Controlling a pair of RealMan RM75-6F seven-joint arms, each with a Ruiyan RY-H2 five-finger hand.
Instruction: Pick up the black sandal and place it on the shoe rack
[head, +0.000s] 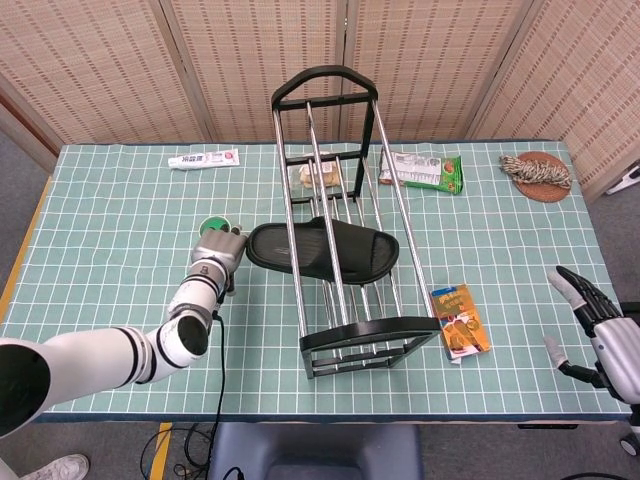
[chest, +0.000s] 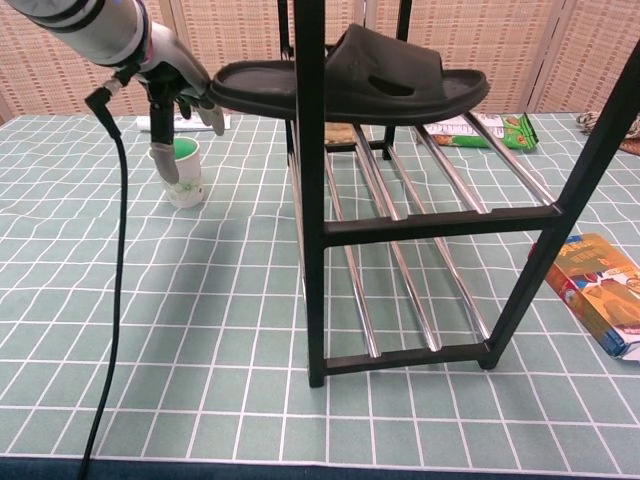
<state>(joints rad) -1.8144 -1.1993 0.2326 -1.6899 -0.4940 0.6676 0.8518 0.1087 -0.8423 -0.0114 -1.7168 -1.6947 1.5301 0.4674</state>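
One black sandal (chest: 350, 82) lies across shoe rack (chest: 310, 230) rails beneath the top ones, heel overhanging; left hand (chest: 178, 78) touches heel, fingers spread, gripping nothing. Overpush risks tipping it off. Right hand (head: 600, 330) open, idle.

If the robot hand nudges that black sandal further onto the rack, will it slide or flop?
The black sandal probably slides readily, since it rests on smooth metal rods of the shoe rack. It looks fairly stiff: its end overhangs toward the left robot hand without drooping. Likely light foam or rubber.
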